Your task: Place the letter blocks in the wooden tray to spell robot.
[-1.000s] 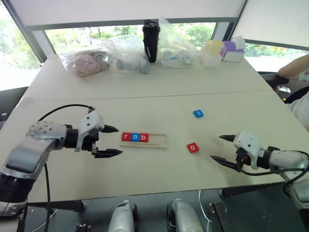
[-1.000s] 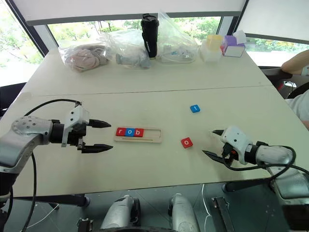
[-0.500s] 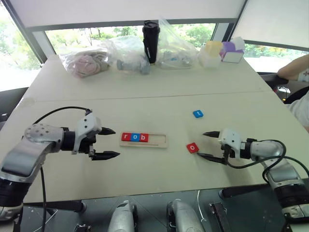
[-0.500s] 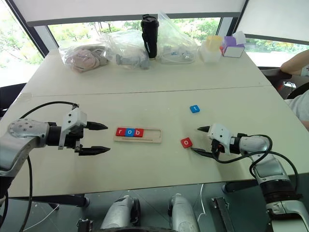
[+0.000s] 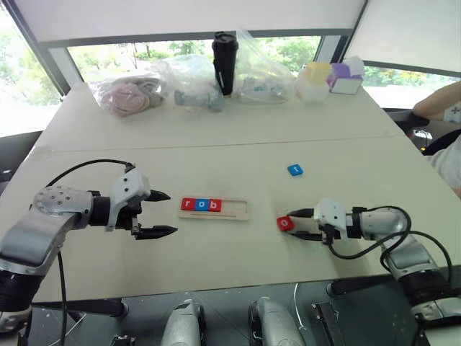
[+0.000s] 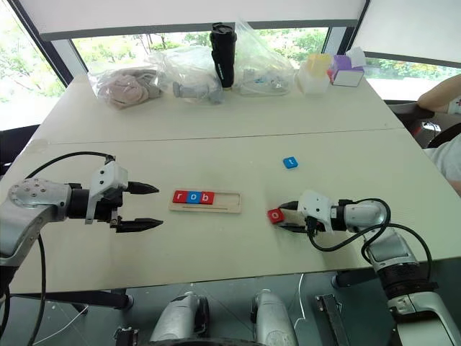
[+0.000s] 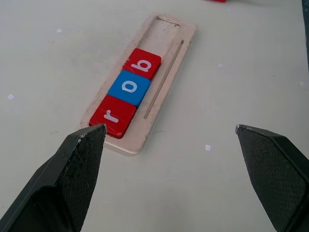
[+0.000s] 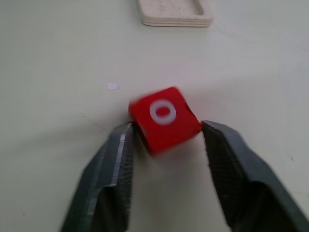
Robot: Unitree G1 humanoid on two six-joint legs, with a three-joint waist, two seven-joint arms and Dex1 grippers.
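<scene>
Pinching the red "o" block (image 8: 165, 117) on the table (image 5: 216, 252), the right gripper (image 8: 166, 133) has its fingers clamped against both sides.

Left gripper (image 5: 161, 213) hovers spread wide beside the wooden tray (image 5: 238, 210) holding "r-o-b"; farther off lies the blue block (image 5: 295, 170).

Near the middle of the frame, the wooden tray (image 5: 215, 209) is seen on the pale table (image 5: 216, 130), with 3 letter blocks (image 5: 202, 205) set in its left part, reading r, o, b. To its left, the left gripper (image 5: 160, 213) is held with fingers wide apart. At the lower right, the right gripper (image 5: 297, 224) is closed on a red o block (image 5: 285, 223). A blue block (image 5: 294, 170) is seen above it. Bags and a black bottle (image 5: 225, 60) are lined along the top.
</scene>
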